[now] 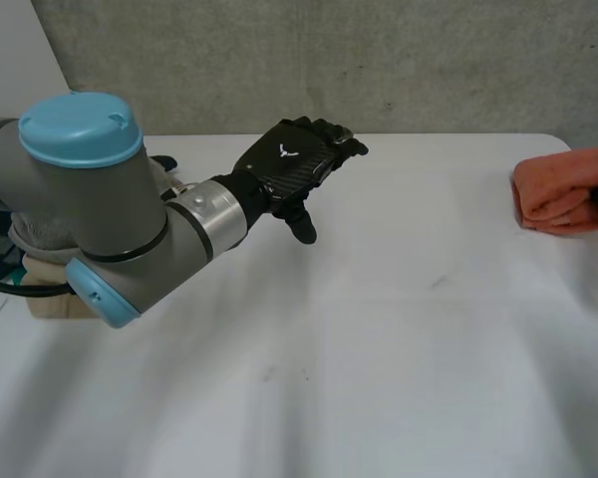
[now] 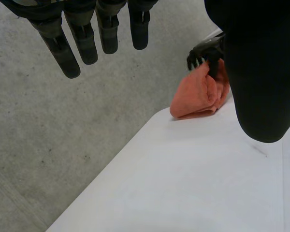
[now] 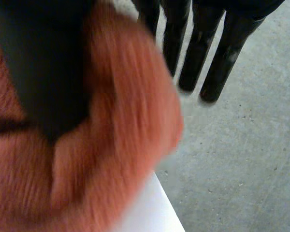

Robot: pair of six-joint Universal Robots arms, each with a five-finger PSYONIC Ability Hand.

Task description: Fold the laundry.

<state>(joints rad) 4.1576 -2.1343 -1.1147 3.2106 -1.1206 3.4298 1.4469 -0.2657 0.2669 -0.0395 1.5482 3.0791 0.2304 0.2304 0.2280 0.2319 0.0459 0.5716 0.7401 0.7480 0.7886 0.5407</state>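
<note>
1. Nearest the head camera, the left arm [image 1: 90, 199] reaches over the white table [image 1: 379, 349], its grey joint capped in light blue.
2. Its end, the left hand [image 1: 294, 159], hangs above the middle of the table's far part and touches nothing.
3. In its own wrist view the left hand's fingers [image 2: 82, 38] are straight and slightly spread, the thumb [image 2: 261, 72] stands apart from them, and nothing lies between.
4. An orange towel [image 1: 556, 194], folded into a thick bundle, lies on the table's far right part, close to the edge and well apart from the left hand.
5. At the towel is the right hand [image 2: 206, 50], resting on the bundle's top.
6. The right wrist view shows its fingers [image 3: 203, 53] straight, side by side, reaching past the towel over the concrete floor, while the thumb [image 3: 43, 72] lies across the orange pile; whether it presses in cannot be told.
7. A tan cloth [image 1: 50, 299] sits partly hidden behind the left arm.
</note>
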